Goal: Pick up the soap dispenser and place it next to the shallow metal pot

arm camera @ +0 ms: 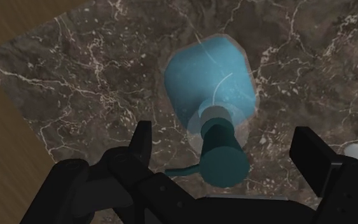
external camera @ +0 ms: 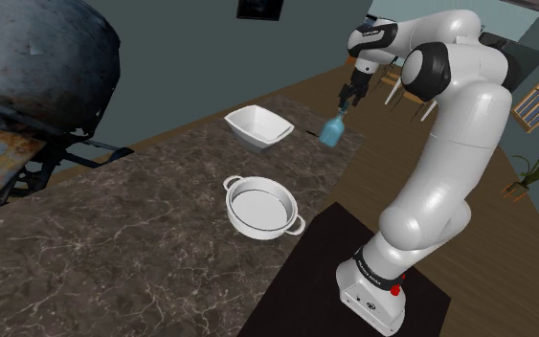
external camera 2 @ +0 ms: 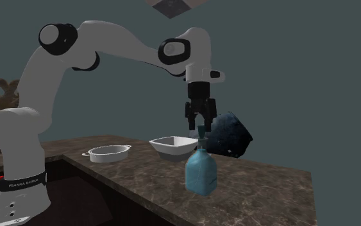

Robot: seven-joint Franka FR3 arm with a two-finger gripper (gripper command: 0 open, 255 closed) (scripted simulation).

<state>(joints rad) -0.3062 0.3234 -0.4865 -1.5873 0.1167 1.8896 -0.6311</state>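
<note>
The soap dispenser (external camera: 331,129) is a translucent blue bottle with a dark teal pump, standing upright near the far corner of the dark marble counter (external camera: 114,249). My gripper (external camera: 350,99) hangs straight above it, open. From the wrist the pump head (arm camera: 222,156) sits between my spread fingers (arm camera: 142,140), untouched, with the bottle body (arm camera: 212,83) below. The second exterior view puts my gripper (external camera 2: 201,125) just over the dispenser (external camera 2: 201,170). The shallow pot (external camera: 259,207) is pale grey with two handles and stands mid-counter, well apart from the bottle; it also appears as the pot (external camera 2: 108,153).
A white square bowl (external camera: 258,126) stands between pot and dispenser, closer to the far edge. A large dark rusty object (external camera: 37,57) looms at the shoulder view's upper left. The counter's corner edge runs just beyond the dispenser. A dark angular block (external camera 2: 230,136) lies behind the bottle.
</note>
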